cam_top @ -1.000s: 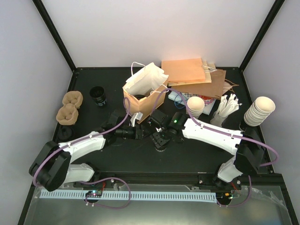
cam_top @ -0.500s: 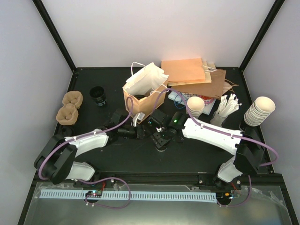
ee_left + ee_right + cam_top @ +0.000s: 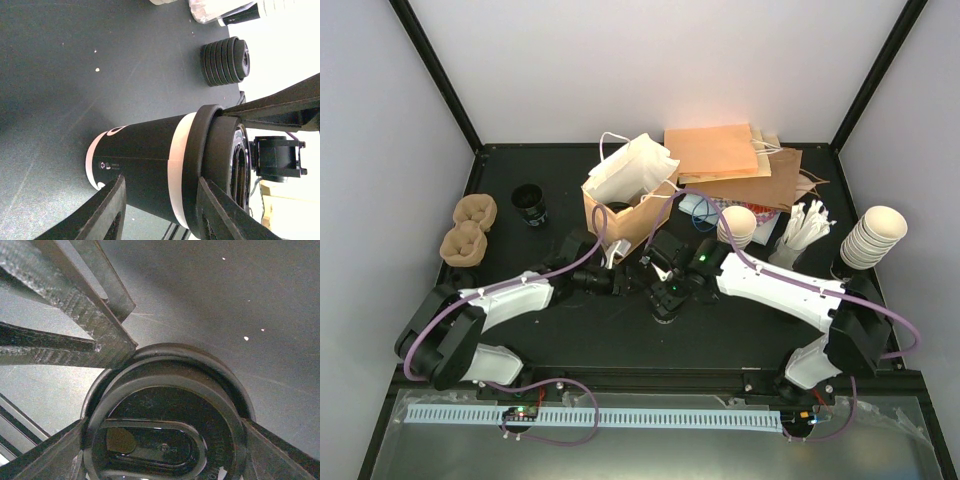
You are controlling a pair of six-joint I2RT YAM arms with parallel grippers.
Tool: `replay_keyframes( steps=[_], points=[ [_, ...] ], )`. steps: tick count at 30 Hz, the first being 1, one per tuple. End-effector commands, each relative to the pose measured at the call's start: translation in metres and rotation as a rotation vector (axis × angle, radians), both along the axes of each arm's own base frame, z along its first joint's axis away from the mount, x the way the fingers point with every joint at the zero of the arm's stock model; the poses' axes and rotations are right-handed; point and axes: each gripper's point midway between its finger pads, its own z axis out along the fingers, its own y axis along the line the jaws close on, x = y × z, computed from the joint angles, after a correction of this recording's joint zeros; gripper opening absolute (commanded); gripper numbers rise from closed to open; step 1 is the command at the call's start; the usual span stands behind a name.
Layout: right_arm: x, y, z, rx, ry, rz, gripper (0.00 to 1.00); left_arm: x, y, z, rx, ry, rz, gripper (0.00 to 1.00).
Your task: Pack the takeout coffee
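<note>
My right gripper (image 3: 164, 432) is down over the takeout coffee (image 3: 145, 145). Its fingers are spread wide and pressed against opposite sides of the black lid (image 3: 200, 367), so I read that as a clamp on the lid's rim. My left gripper (image 3: 160, 192) comes in from the side, about half open with nothing between its fingers. They are turned one above the other along the cup's height. In the right wrist view a tip sits right at the lid's rim and looks to be touching, though I cannot be sure. The cup is upright, with a dark sleeve and white bands above and below it. I cannot tell whether its base is on the table (image 3: 620, 345). It is near the table's middle, just on the near side of the open brown bag (image 3: 620, 222), which has a white bag (image 3: 632, 168) draped over its far edge. Behind that lies a pile of flat brown bags (image 3: 730, 160). Off to the right are a stack of black lids (image 3: 225, 61) and the stacked white cups (image 3: 873, 238). The pulp carriers (image 3: 468, 230) and a dark lidless cup (image 3: 529, 203) sit well apart on the left. The widest stretch of bare tabletop is toward my arm bases.
</note>
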Motion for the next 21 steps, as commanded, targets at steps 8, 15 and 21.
replay_keyframes(
  steps=[8,15,21],
  points=[
    [-0.035,0.000,-0.023,-0.007,0.158,0.117,0.79,0.000,-0.014,0.012,-0.027,-0.006,-0.068,0.43],
    [-0.037,0.002,-0.026,-0.012,0.169,0.137,0.79,-0.003,-0.014,-0.013,0.054,0.053,-0.096,0.42],
    [-0.044,0.003,-0.032,-0.015,0.191,0.171,0.78,-0.001,-0.015,-0.022,0.095,0.076,-0.104,0.43]
  ],
)
